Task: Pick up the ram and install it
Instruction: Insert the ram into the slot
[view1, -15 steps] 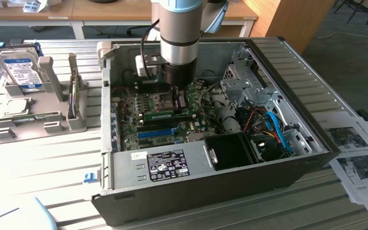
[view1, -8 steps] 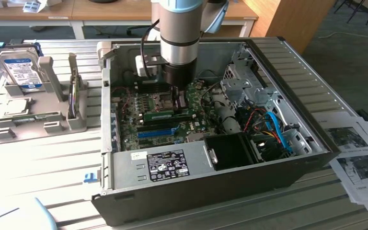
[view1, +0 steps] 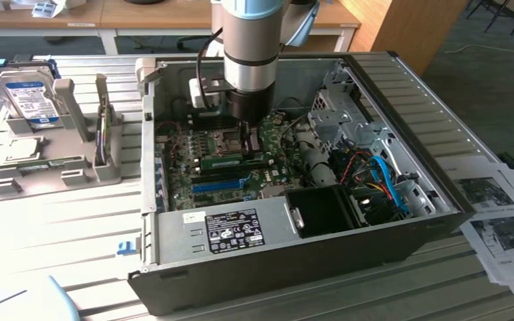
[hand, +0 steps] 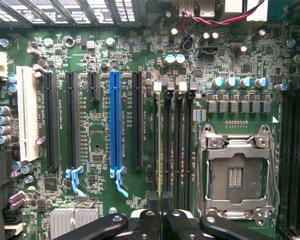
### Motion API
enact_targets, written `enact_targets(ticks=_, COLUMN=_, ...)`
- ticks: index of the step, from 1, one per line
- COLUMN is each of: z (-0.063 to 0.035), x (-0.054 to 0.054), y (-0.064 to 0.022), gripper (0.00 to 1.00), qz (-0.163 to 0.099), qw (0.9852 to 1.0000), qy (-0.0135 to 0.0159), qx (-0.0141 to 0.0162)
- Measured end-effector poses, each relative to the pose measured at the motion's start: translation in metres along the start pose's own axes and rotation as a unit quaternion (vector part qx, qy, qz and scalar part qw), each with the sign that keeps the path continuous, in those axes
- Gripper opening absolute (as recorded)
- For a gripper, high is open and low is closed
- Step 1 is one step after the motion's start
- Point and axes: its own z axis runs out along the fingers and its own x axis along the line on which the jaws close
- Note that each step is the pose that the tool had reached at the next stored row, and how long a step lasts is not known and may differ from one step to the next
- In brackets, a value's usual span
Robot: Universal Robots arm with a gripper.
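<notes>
1. Wrist view – the ram (hand: 160, 150) stands on its thin edge in a black slot, between the blue slot (hand: 115, 120) and the square chip socket (hand: 236, 172).
2. The gripper (hand: 162, 219) pinches the ram – its fingers are nearly together.

The ram (view1: 224, 160) was a thin, narrow green board with a pale label on its face. It stood on its long edge in a slot on the motherboard (view1: 270, 177) inside the open computer case (view1: 417, 107), running across the exterior view. In the wrist view the ram (hand: 160, 150) showed edge-on as a thin line in the outermost of four parallel black slots (hand: 179, 150), on the side toward the long blue slot (hand: 115, 120). Whether it was fully seated could not be told.
</notes>
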Motion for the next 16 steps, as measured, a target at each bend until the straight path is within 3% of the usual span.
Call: enact_targets(ticks=16, z=0.0054, x=0.0, y=0.0004, gripper=0.11, qz=0.0, qw=1.0, qy=0.0001, qx=0.0)
